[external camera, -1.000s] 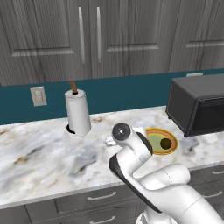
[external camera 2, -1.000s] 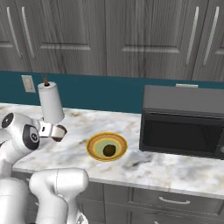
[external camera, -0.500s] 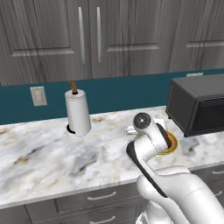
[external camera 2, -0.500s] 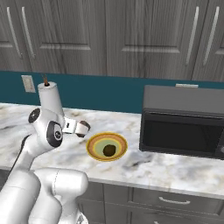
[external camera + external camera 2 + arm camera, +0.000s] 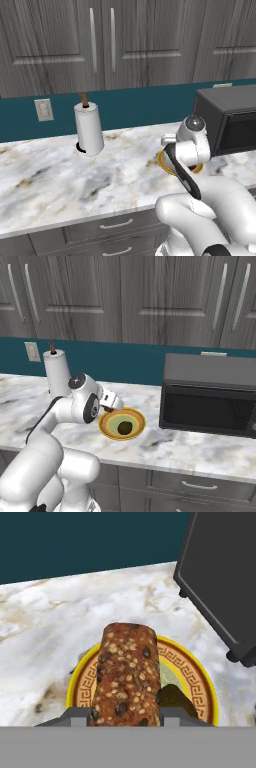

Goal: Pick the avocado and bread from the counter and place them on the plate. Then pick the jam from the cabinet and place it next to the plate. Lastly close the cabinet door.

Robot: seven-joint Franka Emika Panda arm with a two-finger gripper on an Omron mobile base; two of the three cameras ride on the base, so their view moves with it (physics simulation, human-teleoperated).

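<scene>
Bread over the plate!
Left base: arm hides most of the plate. Right base: fingers at plate's rim, avocado beyond. Hand: fingers clamp bread; avocado just beside on plate, counter below.

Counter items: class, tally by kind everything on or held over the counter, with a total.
Plate: 1
Avocado: 1
Bread, in the gripper: 1
Paper towel roll: 1
Microwave: 1
Total: 5
</scene>
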